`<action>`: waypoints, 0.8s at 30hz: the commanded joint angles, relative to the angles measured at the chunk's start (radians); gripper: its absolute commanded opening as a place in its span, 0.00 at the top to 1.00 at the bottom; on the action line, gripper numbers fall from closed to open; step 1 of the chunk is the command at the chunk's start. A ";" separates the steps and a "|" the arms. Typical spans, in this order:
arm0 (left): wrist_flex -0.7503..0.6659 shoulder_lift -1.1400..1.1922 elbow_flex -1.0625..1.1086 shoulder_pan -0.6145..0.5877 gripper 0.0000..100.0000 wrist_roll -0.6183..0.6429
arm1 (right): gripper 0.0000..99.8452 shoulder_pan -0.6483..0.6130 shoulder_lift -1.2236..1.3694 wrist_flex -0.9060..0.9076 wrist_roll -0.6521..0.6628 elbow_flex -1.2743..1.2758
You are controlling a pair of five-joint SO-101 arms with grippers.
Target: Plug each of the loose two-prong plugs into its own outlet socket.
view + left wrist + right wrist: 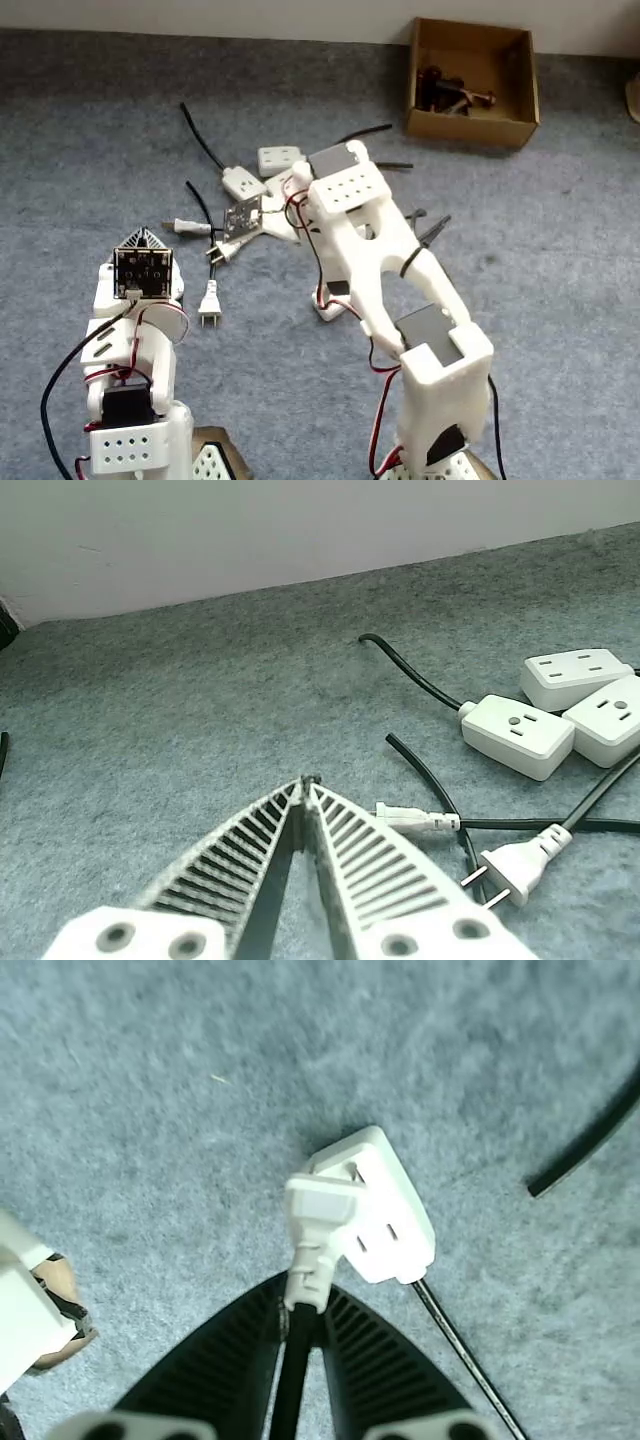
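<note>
right pincer: my right pincer, with black ribbed fingers, is pinching a white two-prong plug by its neck, where the cord begins.
held plug: its head lies against the socket face of a white square outlet block on the grey carpet; i cannot tell whether the prongs are fully in.
left pincer: my left pincer, with white ribbed fingers, is pressed together with nothing in it, low over bare carpet and apart from the plugs.
loose plugs: a white flat loose plug on a black cord lies with its prongs bare; a slimmer white plug lies just beside it, both between my two arms.
other sockets: a second white outlet block and a third white outlet block sit near each other beyond the loose plugs, each unplugged.
far side: a brown cardboard box holding dark parts stands well apart from the sockets.
</note>
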 commanded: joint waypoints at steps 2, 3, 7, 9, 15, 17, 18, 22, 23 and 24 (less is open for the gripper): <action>0.000 -0.008 0.019 -0.002 0.99 -0.009 | 0.99 -0.010 -0.015 0.018 -0.006 -0.047; 0.000 -0.008 0.019 -0.002 0.99 -0.009 | 0.99 -0.010 -0.015 0.019 -0.006 -0.047; 0.000 -0.008 0.019 -0.002 0.99 -0.009 | 0.99 -0.010 -0.015 0.019 -0.006 -0.047; 0.000 -0.008 0.019 -0.002 0.99 -0.009 | 0.99 -0.008 -0.015 0.019 -0.006 -0.047; 0.000 -0.008 0.019 -0.002 0.99 -0.009 | 0.99 0.004 -0.015 0.019 -0.006 -0.047; 0.000 -0.008 0.019 -0.002 0.99 -0.009 | 0.99 0.018 -0.015 0.019 -0.006 -0.047; 0.000 -0.008 0.019 -0.002 0.99 -0.009 | 0.99 0.025 -0.015 0.019 -0.006 -0.047; -0.002 -0.008 0.019 -0.002 0.99 -0.009 | 0.99 0.036 -0.015 0.019 -0.006 -0.047; -0.002 -0.008 0.019 -0.002 0.99 -0.009 | 0.99 0.041 -0.015 0.019 -0.006 -0.047; -0.002 -0.008 0.019 -0.002 0.99 -0.009 | 0.99 0.042 -0.015 0.019 -0.006 -0.047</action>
